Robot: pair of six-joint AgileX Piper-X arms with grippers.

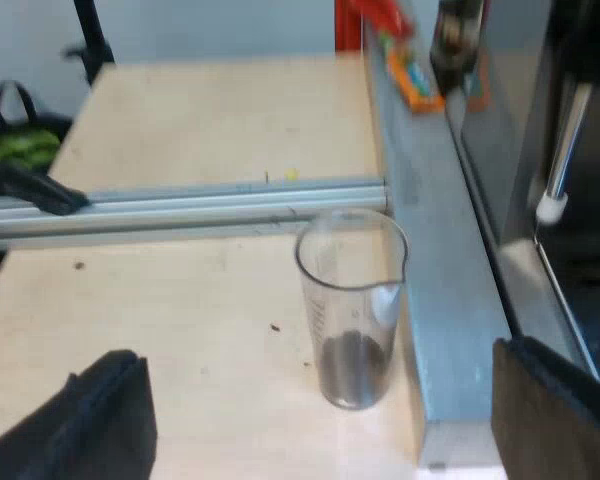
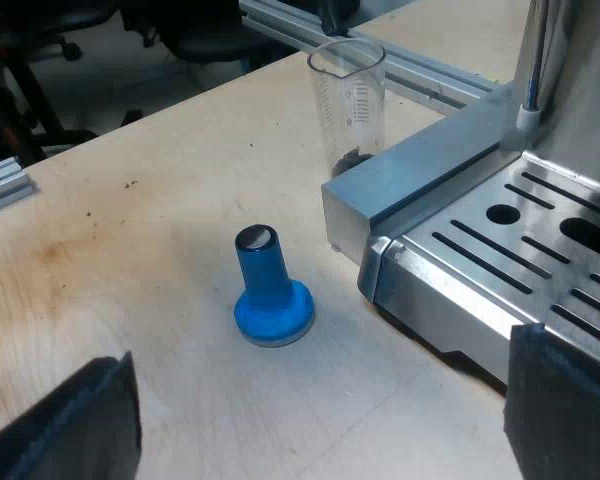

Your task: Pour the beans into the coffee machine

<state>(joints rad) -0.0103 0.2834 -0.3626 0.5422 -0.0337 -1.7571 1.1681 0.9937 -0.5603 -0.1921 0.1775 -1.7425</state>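
L claw [image 1: 315, 358], R claw [image 2: 318, 352] wide open, empty; measuring glass [image 1: 352, 300] on wood table [image 1: 180, 320] near alu rail [image 1: 230, 200].

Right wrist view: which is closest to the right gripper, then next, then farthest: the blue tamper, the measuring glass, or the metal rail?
1. Blue tamper, standing on the table just ahead of the right gripper.
2. Measuring glass, at the corner of the machine.
3. Metal rail, beyond the glass.

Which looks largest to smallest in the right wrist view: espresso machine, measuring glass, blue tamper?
1. espresso machine, largest by far.
2. measuring glass and blue tamper: about alike; the glass stands farther off, so I won't rank them.
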